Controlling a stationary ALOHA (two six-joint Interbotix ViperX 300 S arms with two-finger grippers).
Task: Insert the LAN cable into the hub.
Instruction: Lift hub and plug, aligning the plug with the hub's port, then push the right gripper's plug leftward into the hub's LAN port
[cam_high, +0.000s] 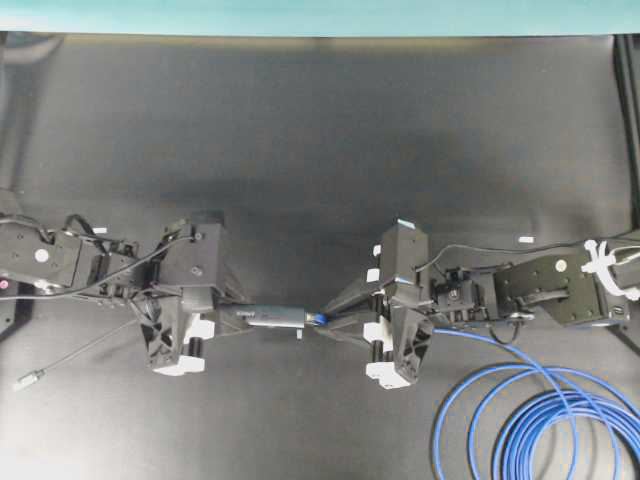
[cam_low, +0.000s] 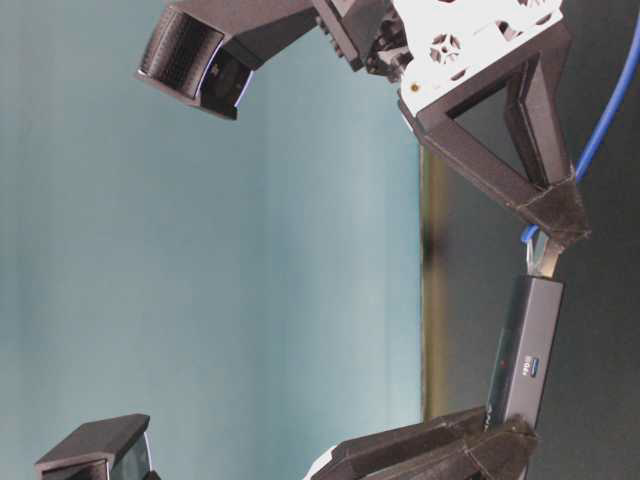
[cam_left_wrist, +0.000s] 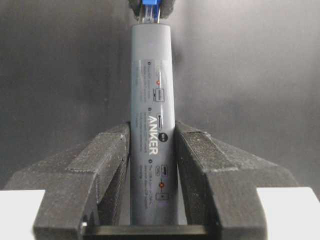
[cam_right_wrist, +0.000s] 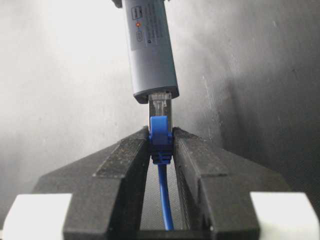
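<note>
Pretty much down to one line-up here. Hub (cam_high: 272, 317) held off the desk (cam_high: 320, 150) about midway between its left and right edges, nearer the front edge, long axis running left-right, pinched at its left end by the left claw (cam_high: 228, 312), closed narrow on it. LAN cable (cam_high: 520, 400) plug (cam_right_wrist: 161, 112) clamped by its blue boot in the right claw (cam_high: 325, 320), also closed down tight, pointing straight at the hub's right end. So right claw nearest the port, hub lying dead ahead of it, both long axes nearly in line.

Right wrist view worth the most: clear plug tip sitting at the mouth of the port, maybe just started in, boot well outside. Hub looks tilted a touch against the plug there. Hard to say how deep the tip actually is.

Left wrist view only gives the hub's labelled face and a sliver of blue at the far end, no depth at all. Table-level view shows both hanging clear of the desk. Overhead adds the blue loops piled by the front right corner, slack enough not to drag, probably.
</note>
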